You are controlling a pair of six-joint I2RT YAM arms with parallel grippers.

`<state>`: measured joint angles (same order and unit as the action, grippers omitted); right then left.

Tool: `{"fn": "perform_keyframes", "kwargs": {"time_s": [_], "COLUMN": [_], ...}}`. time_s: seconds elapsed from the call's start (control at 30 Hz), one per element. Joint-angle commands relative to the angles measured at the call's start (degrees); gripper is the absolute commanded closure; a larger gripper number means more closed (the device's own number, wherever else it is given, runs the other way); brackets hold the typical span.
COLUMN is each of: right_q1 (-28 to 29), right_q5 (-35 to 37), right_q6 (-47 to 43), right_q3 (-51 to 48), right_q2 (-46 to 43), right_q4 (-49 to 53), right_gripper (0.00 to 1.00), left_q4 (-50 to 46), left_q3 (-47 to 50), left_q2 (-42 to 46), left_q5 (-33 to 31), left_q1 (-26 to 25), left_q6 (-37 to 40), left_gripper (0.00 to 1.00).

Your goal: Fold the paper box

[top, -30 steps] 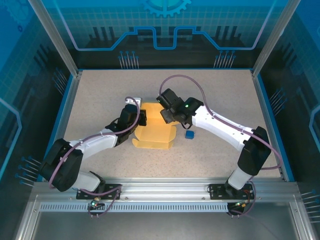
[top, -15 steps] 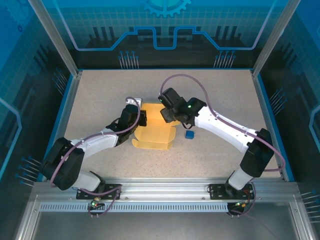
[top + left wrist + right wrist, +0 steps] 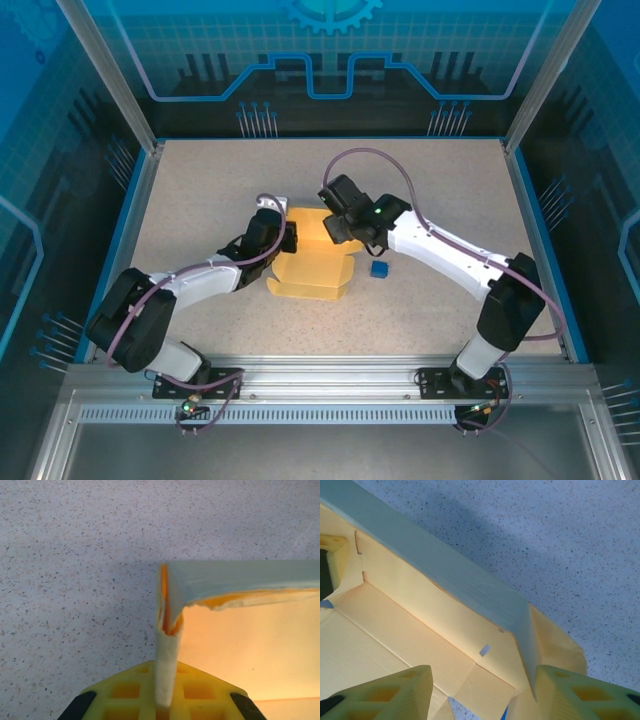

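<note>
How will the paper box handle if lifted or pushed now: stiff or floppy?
Probably floppy: the paper box wall pinched in the left jaws looks thin and wavy along its edge. Likely light; a push may slide it over the table instead of folding it. Its raised wall stands along a crease, so folds should hold.

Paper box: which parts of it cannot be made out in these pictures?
- Top external: far edge of the paper box, partly covered by the left gripper and the right gripper.
- Left wrist: its right part, cut off by the picture edge.
- Right wrist: its floor, cut off at the left and bottom edges.
</note>
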<state>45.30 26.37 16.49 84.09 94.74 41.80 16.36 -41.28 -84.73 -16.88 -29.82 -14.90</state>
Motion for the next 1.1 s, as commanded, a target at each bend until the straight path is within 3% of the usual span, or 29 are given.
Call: {"fn": "perform_keyframes", "kwargs": {"time_s": [0.0,0.4,0.77,1.07], "right_q1": [-0.74,-0.67,-2.55,-3.26], "right_q5": [-1.49,-3.92,-13.27,-14.72], "right_q6": [0.82,4.43,4.74,3.61], "right_q3": [0.04,-3.63,-5.01,-8.37], "right_q2": [1.32,0.82,-1.35,-4.67], "right_q4": [-1.06,-3.60,-10.63,-12.36], "right_gripper": [0.44,0.46,0.47,0.47], "left_q4": [1.64,1.79,1.62,1.66], "left_q3": [-2.50,-3.23,-4.10,-4.39], "left_q2": [-1.27,-2.02,-2.82,-2.91], "left_q5": [0.71,0.53,0.36,0.12], "left_q1": [-0.74,-1.16,-2.00,-2.36], "left_q6": [-0.15,0.04,0.22,0.38], "left_gripper": [0.94,0.94,0.94,0.94]}}
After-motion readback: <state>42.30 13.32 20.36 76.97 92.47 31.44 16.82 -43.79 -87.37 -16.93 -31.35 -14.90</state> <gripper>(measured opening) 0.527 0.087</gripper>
